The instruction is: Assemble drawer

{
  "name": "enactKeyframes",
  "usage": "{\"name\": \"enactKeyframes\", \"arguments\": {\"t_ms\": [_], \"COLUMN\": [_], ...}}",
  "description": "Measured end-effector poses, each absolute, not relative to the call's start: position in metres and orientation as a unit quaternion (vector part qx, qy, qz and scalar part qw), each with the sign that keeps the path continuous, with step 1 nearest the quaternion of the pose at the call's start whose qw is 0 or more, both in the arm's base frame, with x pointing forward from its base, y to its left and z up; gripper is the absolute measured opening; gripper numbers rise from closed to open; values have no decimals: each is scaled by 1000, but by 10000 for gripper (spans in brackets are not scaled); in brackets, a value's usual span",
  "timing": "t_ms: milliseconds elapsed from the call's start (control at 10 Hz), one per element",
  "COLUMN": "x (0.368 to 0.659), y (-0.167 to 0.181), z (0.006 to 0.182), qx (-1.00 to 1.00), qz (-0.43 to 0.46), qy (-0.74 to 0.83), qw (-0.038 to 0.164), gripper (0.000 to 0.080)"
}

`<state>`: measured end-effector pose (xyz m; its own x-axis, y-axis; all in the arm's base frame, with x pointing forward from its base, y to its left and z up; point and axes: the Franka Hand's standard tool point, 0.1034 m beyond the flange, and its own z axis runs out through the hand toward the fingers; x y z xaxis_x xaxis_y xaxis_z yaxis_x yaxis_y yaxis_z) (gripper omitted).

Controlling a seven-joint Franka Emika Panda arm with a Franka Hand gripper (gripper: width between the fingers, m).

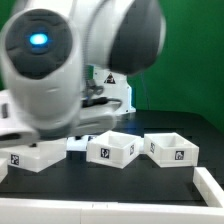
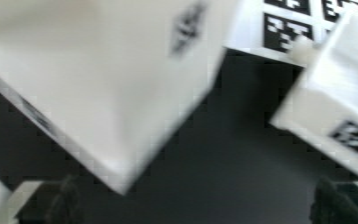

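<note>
In the wrist view a large white housing panel (image 2: 105,85), blurred, fills the frame's left half and lies close under my gripper (image 2: 197,206). A white tray (image 2: 341,112) with a square tag lies beside it across a dark gap. My fingertips (image 2: 51,205) show as dark shapes wide apart with nothing between them. In the exterior view the housing (image 1: 112,86) stands at the left, under the arm. Two shallow tagged trays sit beside it: one in the middle (image 1: 110,150), one at the right (image 1: 170,148). The arm's body hides the gripper there.
The table is black (image 1: 150,185). A flat white piece with several black square tags (image 2: 293,28) lies past the housing in the wrist view. A white border (image 1: 100,212) runs along the near edge, and a white piece (image 1: 212,186) sits at the exterior view's right.
</note>
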<state>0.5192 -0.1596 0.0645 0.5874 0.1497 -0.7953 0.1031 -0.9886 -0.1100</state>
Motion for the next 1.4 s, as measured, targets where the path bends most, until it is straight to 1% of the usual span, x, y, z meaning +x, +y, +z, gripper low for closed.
{"name": "enactKeyframes", "arguments": {"t_ms": [100, 200, 300, 500, 600, 700, 800, 900, 1000, 1100, 1300, 1400], "x": [510, 503, 510, 506, 499, 506, 505, 502, 496, 492, 482, 475], "y": [-173, -176, -174, -168, -155, -150, -148, -149, -146, -145, -153, -154], "z": [67, 66, 62, 64, 72, 70, 76, 81, 83, 83, 71, 68], "qx": [-883, -870, -874, -867, -834, -833, -834, -838, -841, -838, -828, -818], "qz": [467, 493, 485, 498, 550, 551, 547, 540, 536, 541, 555, 569], "qy": [-40, -22, -33, -16, 32, 44, 57, 59, 57, 58, 67, 70], "qw": [17, 15, 13, 12, 14, 27, 41, 43, 43, 45, 49, 53], "gripper": [649, 649, 649, 649, 649, 649, 649, 649, 649, 649, 649, 649]}}
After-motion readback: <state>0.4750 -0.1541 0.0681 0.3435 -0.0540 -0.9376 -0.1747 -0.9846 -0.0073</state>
